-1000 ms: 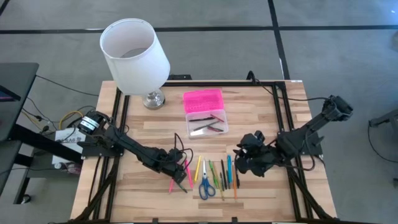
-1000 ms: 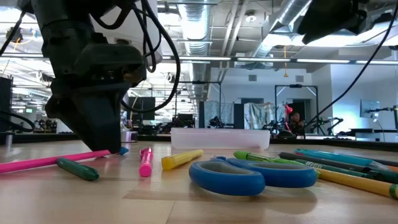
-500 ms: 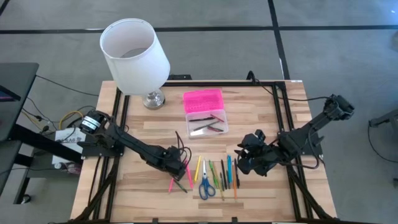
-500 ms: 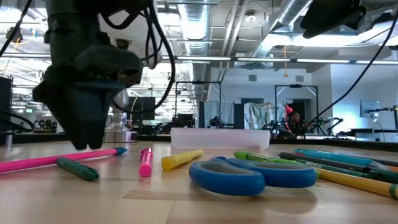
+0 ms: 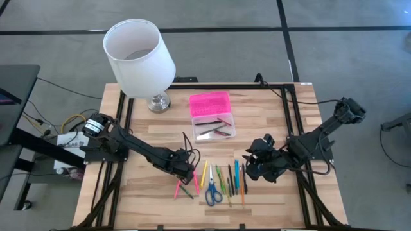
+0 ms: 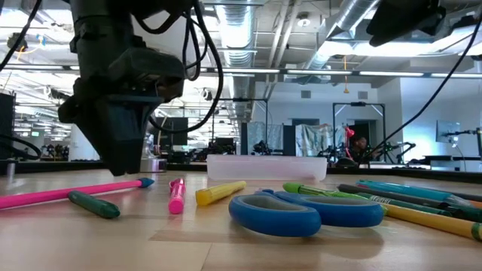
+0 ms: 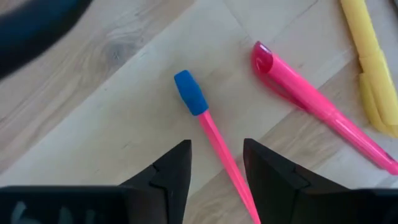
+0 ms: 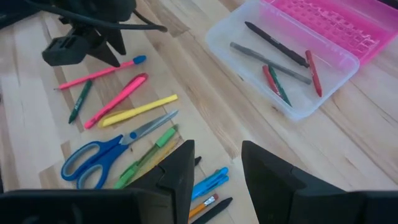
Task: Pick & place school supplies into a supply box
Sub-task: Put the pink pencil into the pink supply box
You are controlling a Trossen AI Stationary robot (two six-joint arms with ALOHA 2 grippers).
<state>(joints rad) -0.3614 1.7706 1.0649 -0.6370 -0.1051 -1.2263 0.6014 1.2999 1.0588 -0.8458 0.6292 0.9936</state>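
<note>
Risk: left gripper [image 7: 214, 168] jaws, narrowing astride the pink pencil [image 7: 214, 140], may pinch off-centre and flick it across the desk [image 5: 257, 122]. Right gripper [image 8: 214, 165] jaws part open, empty.

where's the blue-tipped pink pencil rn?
Left end of the supply row: the pink pencil lies on the table between the left gripper fingers, beside the pink highlighter.

a white lampshade [image 5: 139, 56] on a silvery lamp base [image 5: 158, 102] stood at the far left corner of the wooden tabletop [image 5: 160, 135], above grey floor [image 5: 334, 58].
</note>
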